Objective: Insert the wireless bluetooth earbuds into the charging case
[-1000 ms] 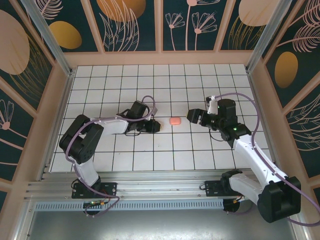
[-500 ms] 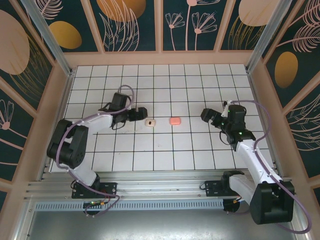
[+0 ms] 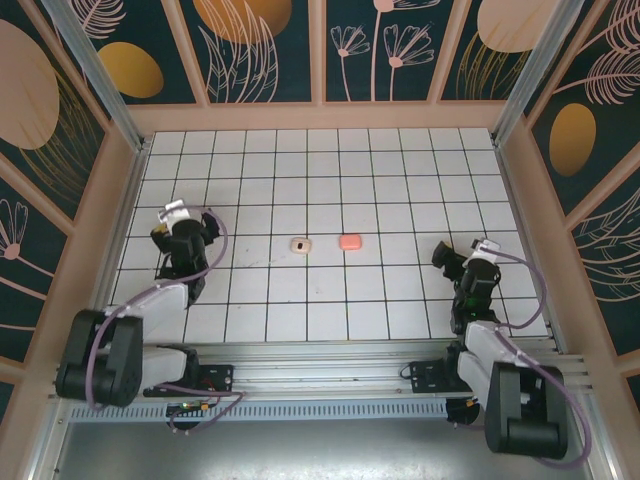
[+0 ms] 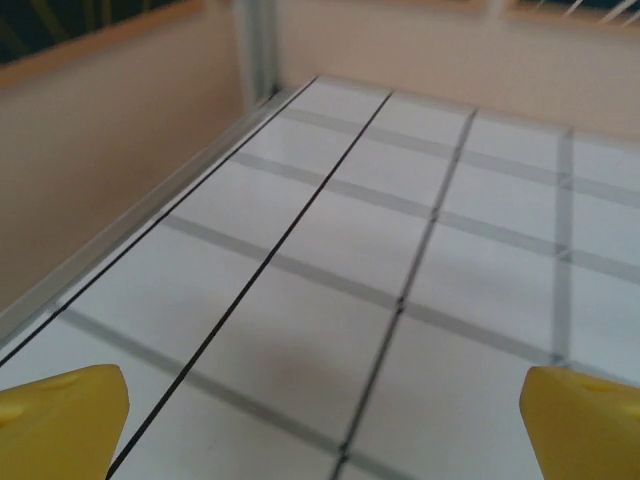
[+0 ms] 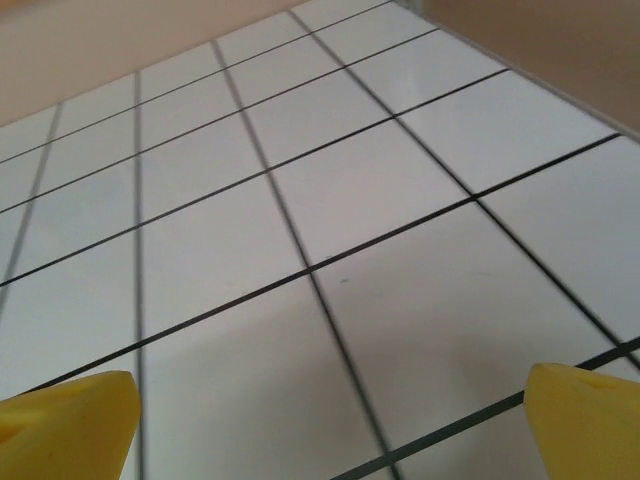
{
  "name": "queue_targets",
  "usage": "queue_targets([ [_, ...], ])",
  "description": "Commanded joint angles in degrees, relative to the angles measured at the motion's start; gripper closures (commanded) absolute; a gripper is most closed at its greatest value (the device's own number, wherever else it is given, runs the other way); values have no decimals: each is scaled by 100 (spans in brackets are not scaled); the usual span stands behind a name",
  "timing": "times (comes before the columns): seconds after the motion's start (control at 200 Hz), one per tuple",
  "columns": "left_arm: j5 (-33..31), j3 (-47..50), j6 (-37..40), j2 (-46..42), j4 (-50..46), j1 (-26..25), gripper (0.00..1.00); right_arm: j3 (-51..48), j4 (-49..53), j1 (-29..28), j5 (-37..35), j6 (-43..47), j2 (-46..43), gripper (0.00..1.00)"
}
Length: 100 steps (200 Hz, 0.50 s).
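Note:
A salmon-pink rounded charging case [image 3: 349,242] lies on the white tiles at mid-table. Just left of it, about a tile away, rests a small pale-pink earbud [image 3: 300,243] with a dark centre. My left gripper [image 3: 185,228] is drawn back at the far left, well away from both. In the left wrist view it [image 4: 325,425] is open, with bare tile between its yellow fingertips [image 4: 65,415]. My right gripper [image 3: 447,257] sits folded back at the right, several tiles from the case. The right wrist view shows it [image 5: 325,430] open over bare tile, yellow fingertips [image 5: 585,420] wide apart.
The tiled floor [image 3: 320,300] is bounded by beige walls [image 3: 320,115] on three sides and aluminium corner posts [image 3: 95,75]. In the left wrist view the left wall [image 4: 110,150] runs close alongside. A metal rail [image 3: 320,375] carries both arm bases at the near edge.
Both arms have pulled back from the centre toward their bases. The left gripper opened and left the earbud on the tile beside the case. The right gripper also opened wide.

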<state>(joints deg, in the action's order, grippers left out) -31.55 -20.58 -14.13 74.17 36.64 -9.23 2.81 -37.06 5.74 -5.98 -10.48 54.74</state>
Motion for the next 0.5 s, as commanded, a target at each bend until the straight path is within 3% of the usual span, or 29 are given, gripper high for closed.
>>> queue_targets([
  [0.0, -621, 166, 500, 537, 1697, 28, 1, 76, -1921, 250, 213, 281, 580, 1],
  [0.025, -511, 138, 520, 565, 1636, 44, 1, 115, -2046, 295, 311, 306, 735, 1],
  [0.095, -270, 512, 1052, 809, 3103, 71, 1, 273, -2493, 340, 625, 382, 1262, 1],
  [0.13, -275, 569, 891, 950, 3173, 125, 1, 318, -2772, 342, 759, 397, 1517, 1],
  [0.165, -76, 719, 1086, 1147, 3849, 154, 1, 341, -3107, 336, 819, 385, 1761, 1],
  [0.25, 340, 795, 1037, 1003, 3644, 216, 1, 444, -3723, 341, 1019, 214, 2401, 1],
  [0.31, 1070, 1127, 963, 1105, 4202, 438, 1, 508, -4021, 129, 1204, 500, 2856, 1],
  [0.345, 1046, 1177, 962, 1527, 5010, 536, 1, 637, -3867, -134, 944, 724, 3029, 1],
  [0.41, 1128, 725, 833, 1219, 3504, 562, 1, 952, -3883, -338, 954, 1011, 3449, 1],
  [0.445, 1159, 840, 791, 1401, 4054, 640, 1, 1158, -3124, -282, 1014, 972, 3289, 1],
  [0.495, 1150, 789, 759, 1354, 3864, 650, 1, 1044, -3614, -242, 1088, 949, 3409, 1],
])
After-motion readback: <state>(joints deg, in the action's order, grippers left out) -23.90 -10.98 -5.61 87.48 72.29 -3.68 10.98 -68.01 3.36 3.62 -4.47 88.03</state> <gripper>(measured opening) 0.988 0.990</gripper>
